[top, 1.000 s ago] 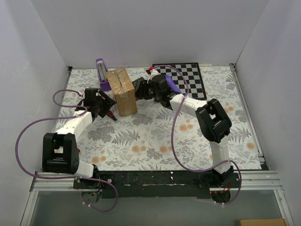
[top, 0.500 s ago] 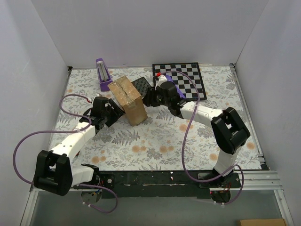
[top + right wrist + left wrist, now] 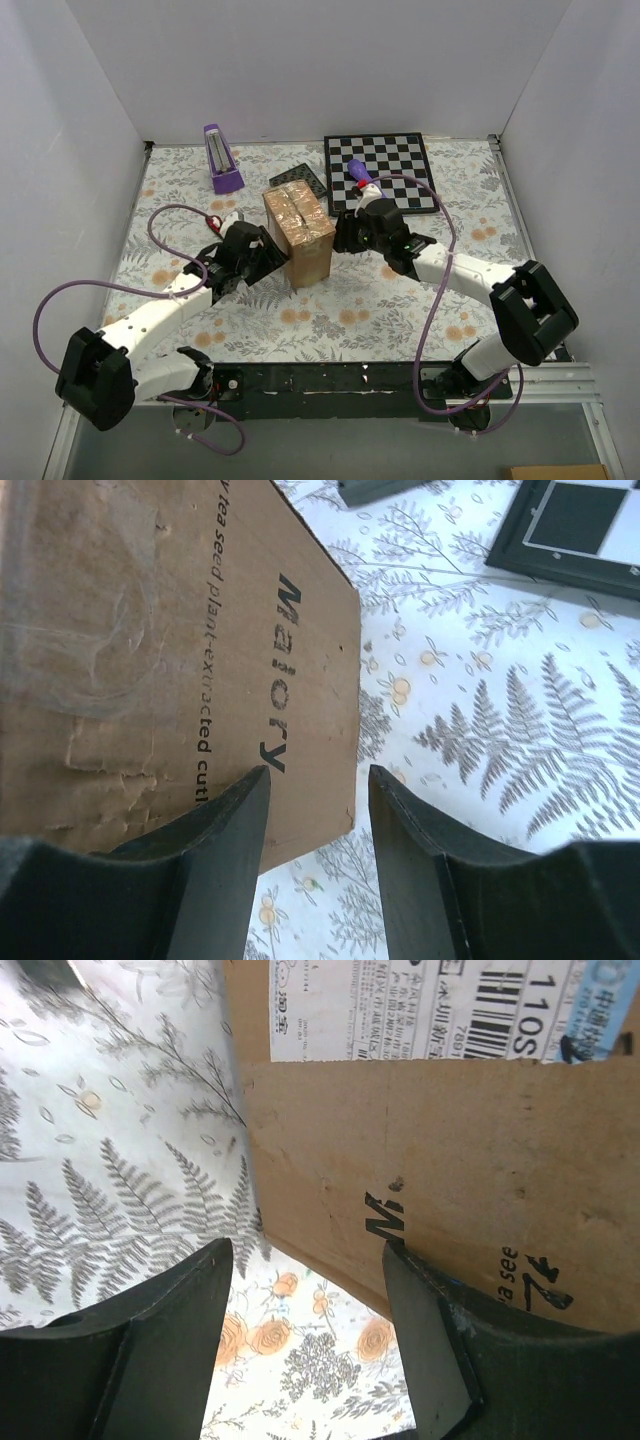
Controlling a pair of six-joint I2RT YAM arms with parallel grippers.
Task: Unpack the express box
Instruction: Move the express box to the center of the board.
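Observation:
The express box [image 3: 298,235], a brown carton with glossy tape over its top flaps, stands upright on the floral cloth at mid-table. My left gripper [image 3: 272,262] is against its left side and my right gripper [image 3: 342,237] against its right side, so the box sits between the two. In the left wrist view the box's labelled face [image 3: 420,1140] fills the upper right; the left gripper [image 3: 308,1250] is open, its right finger [image 3: 440,1340] lying along that face. In the right wrist view the right gripper [image 3: 318,770] is open, its left finger against the box's face.
A black-and-white chessboard [image 3: 380,172] lies at the back right, its corner also in the right wrist view [image 3: 570,520]. A dark flat pad [image 3: 305,180] lies just behind the box. A purple stand [image 3: 222,160] is at the back left. White walls close in three sides.
The box has travelled from the back left toward the middle and front of the table. Both arms came forward with it, one on each side, and their jaws kept the same width.

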